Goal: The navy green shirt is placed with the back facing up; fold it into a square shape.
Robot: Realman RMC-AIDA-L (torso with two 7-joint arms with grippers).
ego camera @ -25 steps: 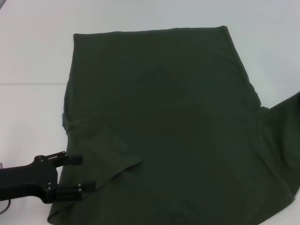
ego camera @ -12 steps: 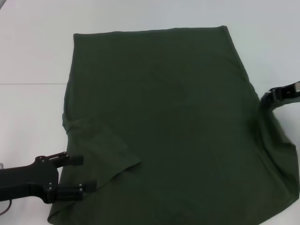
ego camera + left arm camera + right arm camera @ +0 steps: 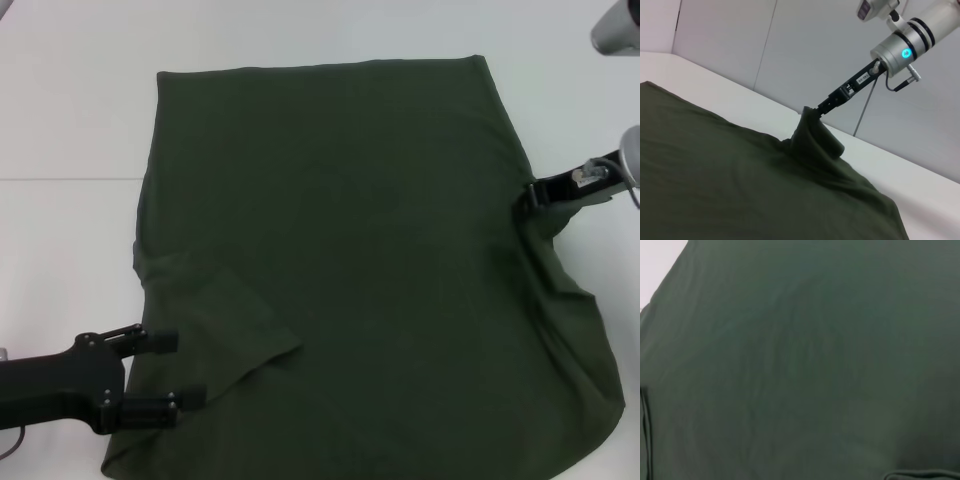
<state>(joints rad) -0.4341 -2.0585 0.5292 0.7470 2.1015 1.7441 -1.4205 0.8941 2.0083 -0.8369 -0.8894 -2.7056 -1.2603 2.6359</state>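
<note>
1. Right claw [image 3: 530, 194] is clamped on the right edge of the navy green shirt [image 3: 350, 260], pinching up a peak of cloth off the white counter [image 3: 70, 120]; the left wrist view shows that tented fold clearly.
2. Left claw [image 3: 165, 370] sits at the shirt's near-left corner with its fingers apart, holding nothing.
3. Shirt lies spread on the counter, plain side up. The left sleeve looks tucked in already; the right side seems mid-fold.
4. Left to do, I'd judge: lay the right side over, then fold lengthwise into a square.
5. No containers are anywhere in sight.
</note>
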